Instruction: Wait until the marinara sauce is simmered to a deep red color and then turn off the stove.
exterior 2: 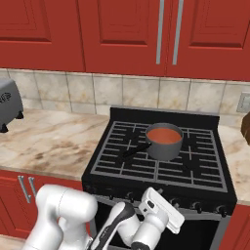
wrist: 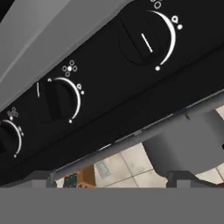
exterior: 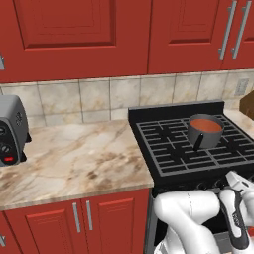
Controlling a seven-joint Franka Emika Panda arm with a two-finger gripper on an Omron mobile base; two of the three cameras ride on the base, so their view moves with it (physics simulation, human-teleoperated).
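Hand view: pincer [wrist: 109,178] spread wide (untouching) below stove [wrist: 100,83] knobs.

Stove [exterior: 163,163]: matt black top and grates, knobs [wrist: 63,98] matt black plastic-looking with white markings. Saucepan [exterior 2: 163,148]: dull grey metal, dark handle. Marinara sauce [exterior 2: 164,135]: smooth, flat orange-red. Worktop [exterior: 74,158]: polished beige marble look. Backsplash [exterior: 99,99]: smooth beige tile. Cabinets [exterior: 74,34]: satin red, brushed-metal handles. Toaster [exterior: 12,129]: grey metal.
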